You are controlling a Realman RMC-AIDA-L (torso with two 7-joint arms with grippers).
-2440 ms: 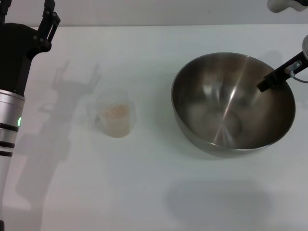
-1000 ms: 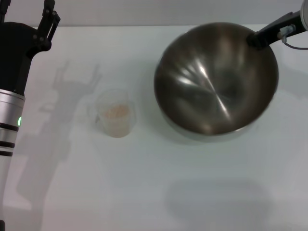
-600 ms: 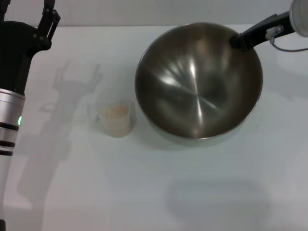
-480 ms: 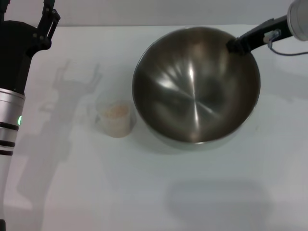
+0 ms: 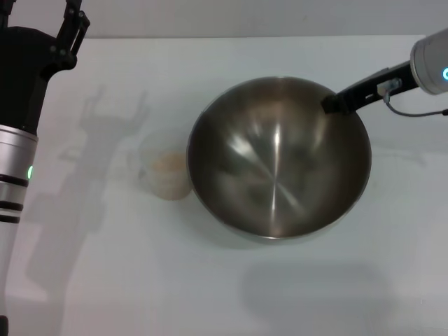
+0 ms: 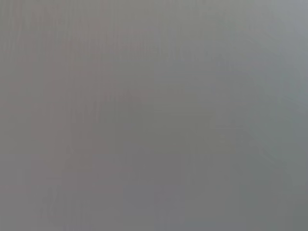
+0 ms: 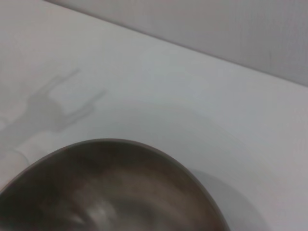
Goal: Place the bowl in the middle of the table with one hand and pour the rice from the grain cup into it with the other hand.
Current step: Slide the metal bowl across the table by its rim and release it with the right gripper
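The steel bowl (image 5: 276,164) hangs near the middle of the white table (image 5: 210,280), and its left rim overlaps the grain cup. My right gripper (image 5: 333,105) is shut on the bowl's far right rim. The bowl's rim also shows in the right wrist view (image 7: 120,192). The clear grain cup (image 5: 162,175) stands just left of the bowl with pale rice (image 5: 168,165) in it. My left gripper (image 5: 40,15) is open and empty, raised at the far left, well behind the cup. The left wrist view shows only plain grey.
The left arm (image 5: 17,140) runs down the left edge of the head view. Its shadow (image 5: 105,119) falls on the table left of the cup. The table's back edge (image 5: 245,36) meets a grey wall.
My right gripper has carried the bowl from the right side leftward and toward me, until its rim overlaps the cup. The cup and the left arm have not moved.
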